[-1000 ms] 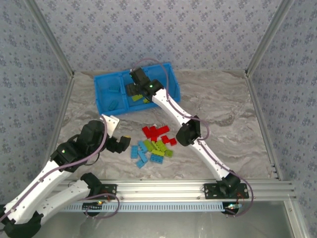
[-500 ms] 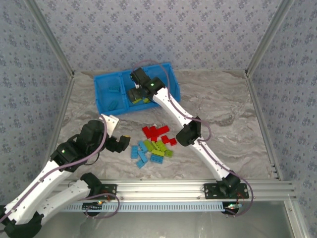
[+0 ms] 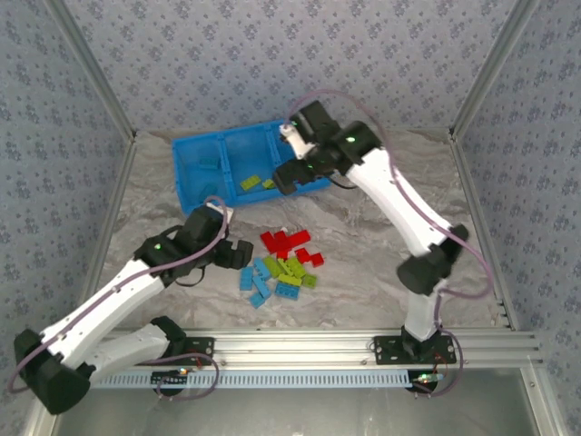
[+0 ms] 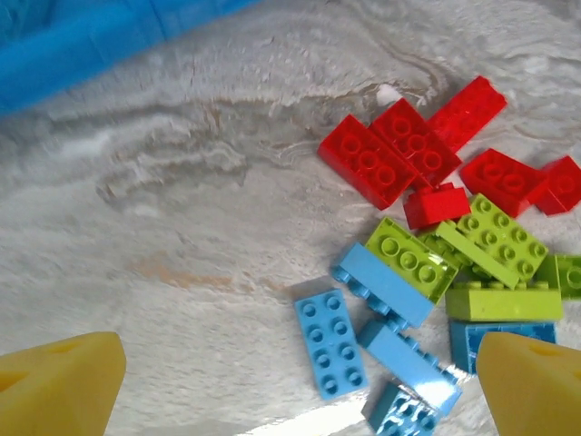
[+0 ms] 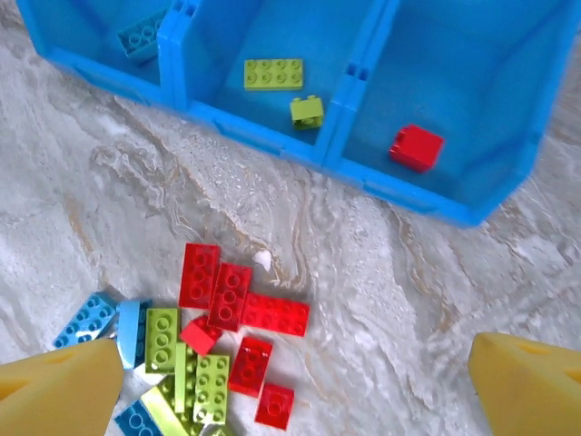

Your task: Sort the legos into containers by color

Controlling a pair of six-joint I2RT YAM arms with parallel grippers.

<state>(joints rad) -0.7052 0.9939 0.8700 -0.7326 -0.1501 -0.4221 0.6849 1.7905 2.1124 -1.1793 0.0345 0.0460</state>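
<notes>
Three compartments in the blue tray (image 5: 245, 129), and we're seeing something sitting in each of them. Looking through the right wrist camera, the left compartment (image 5: 95, 14) is holding a blue brick (image 5: 141, 36). The middle compartment (image 5: 272, 27) is holding two green bricks (image 5: 274, 73), one long and flat, one small. The right compartment (image 5: 472, 73) is holding a single red brick (image 5: 417, 147).

Everything else is lying in a loose pile of bricks (image 3: 286, 262) on the marbled table (image 3: 363, 263), a bit in front of the tray. Reds are sitting on the side nearest the tray, with greens and blues bunching up closer to the arm bases.

From overhead, the right gripper (image 3: 292, 174) is hovering above the right end of the tray. Its jaws are standing spread wide, and we're not seeing anything between them. On its own camera the yellow fingertips (image 5: 59, 381) are poking in at the bottom corners, far apart.

The left gripper (image 3: 238, 254) is hanging low just left of the pile. It's spread wide too and isn't carrying anything. On its wrist camera the fingertips (image 4: 54, 386) are framing the blue and green end of the pile, and one flat blue brick (image 4: 331, 345) is lying roughly between them. Those fingertips aren't touching the table.
</notes>
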